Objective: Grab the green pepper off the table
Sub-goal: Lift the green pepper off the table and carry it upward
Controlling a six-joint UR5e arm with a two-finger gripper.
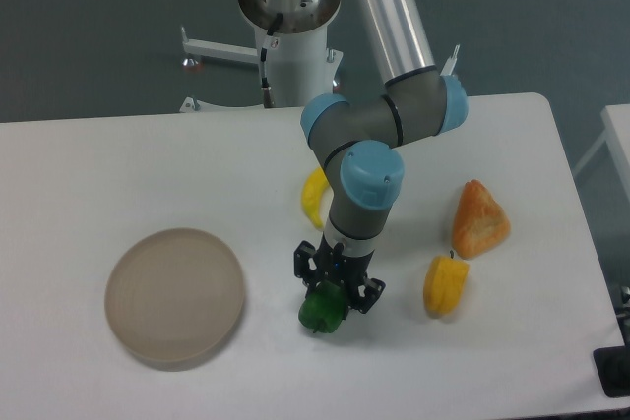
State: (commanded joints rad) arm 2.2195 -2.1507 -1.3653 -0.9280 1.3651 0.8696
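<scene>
A robot arm reaches down over a white surface (118,164) from the far side. Its hand (336,289) points down at a slight tilt, fingers clamped on the green pepper (322,311), which shows just below and between them, near the front middle of the surface; whether the pepper touches the surface or hangs just above it, I cannot tell. A round beige plate (175,296) lies well to the left. A banana (315,196) lies behind the arm's wrist, partly hidden. To the right, a yellow pepper (445,285) sits near an orange wedge-shaped item (479,219).
</scene>
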